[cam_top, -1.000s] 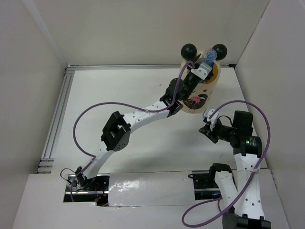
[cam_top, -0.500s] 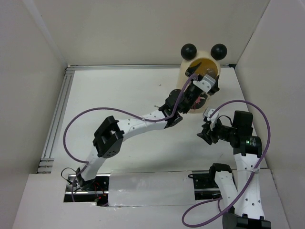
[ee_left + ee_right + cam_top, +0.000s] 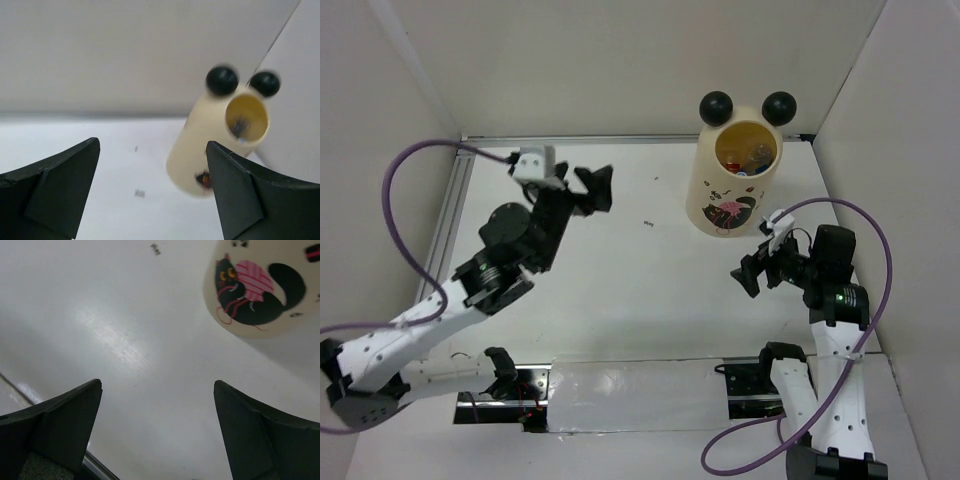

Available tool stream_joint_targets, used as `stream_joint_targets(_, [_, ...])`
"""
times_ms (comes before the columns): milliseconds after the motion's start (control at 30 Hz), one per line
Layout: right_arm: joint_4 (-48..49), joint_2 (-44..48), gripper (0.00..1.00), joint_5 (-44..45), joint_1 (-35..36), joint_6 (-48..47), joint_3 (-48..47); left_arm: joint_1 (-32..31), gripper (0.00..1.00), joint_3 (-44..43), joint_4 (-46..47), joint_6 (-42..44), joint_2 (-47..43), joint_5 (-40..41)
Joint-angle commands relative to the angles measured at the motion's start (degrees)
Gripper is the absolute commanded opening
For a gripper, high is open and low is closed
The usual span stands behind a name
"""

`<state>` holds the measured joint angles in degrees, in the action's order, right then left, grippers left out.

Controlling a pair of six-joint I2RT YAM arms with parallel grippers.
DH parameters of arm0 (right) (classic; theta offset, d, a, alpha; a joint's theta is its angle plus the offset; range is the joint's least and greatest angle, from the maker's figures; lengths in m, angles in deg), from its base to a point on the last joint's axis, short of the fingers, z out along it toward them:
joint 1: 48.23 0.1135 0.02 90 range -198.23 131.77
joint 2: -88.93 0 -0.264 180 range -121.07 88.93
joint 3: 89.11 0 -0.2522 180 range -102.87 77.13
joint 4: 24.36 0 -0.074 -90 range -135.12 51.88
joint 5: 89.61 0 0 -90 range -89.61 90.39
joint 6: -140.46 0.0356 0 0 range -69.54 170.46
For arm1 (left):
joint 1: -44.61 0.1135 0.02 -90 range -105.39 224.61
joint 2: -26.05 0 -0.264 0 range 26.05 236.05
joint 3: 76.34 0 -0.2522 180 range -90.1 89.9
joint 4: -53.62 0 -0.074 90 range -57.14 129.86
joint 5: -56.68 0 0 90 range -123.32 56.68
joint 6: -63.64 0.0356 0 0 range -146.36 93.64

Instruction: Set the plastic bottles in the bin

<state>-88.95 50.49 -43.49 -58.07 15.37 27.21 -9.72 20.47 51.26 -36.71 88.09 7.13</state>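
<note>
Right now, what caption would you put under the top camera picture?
Left gripper and right gripper hang open and empty; bottles sit inside the eared bin.

A robotics lab: white panel walls (image 3: 620, 60), aluminium rail (image 3: 438, 250).

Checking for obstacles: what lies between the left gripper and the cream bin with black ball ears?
Bare white table, save two tiny dark specks, separates the left gripper from the cream bin; the top view shows it.

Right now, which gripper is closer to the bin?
Right. The right gripper hangs open on the near side of the bin, just past its printed wall. The left gripper, also open, is farther off to the bin's left.
</note>
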Motion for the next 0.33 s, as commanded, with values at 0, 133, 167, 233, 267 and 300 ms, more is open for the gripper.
stream_joint_targets(0, [12.40, -0.06, 1.00, 12.56, -0.61, 17.13, 0.34, 1.42, 1.00, 11.57, -23.25, -20.56, -6.29, -4.76])
stream_joint_targets(133, [13.21, -3.48, 1.00, 23.64, -0.61, 24.01, -4.48, 2.65, 1.00, 20.90, -29.06, -28.84, -17.55, -5.99])
stream_joint_targets(167, [13.21, -4.71, 1.00, 25.05, -1.13, 25.24, -5.28, 3.17, 1.00, 22.13, -29.67, -30.76, -21.05, -5.99])
stream_joint_targets(233, [13.21, -4.72, 1.00, 27.88, -1.14, 26.30, -5.90, 3.70, 1.00, 24.86, -30.29, -31.31, -23.62, -5.99])
stream_joint_targets(267, [15.04, -4.72, 1.00, 28.58, -1.14, 27.43, -4.77, 3.70, 1.00, 24.87, -30.29, -31.31, -24.42, -6.52])
stream_joint_targets(300, [16.10, -4.02, 1.00, 29.19, -1.14, 28.14, -4.15, 4.31, 1.00, 25.65, -30.29, -31.31, -24.95, -6.52])
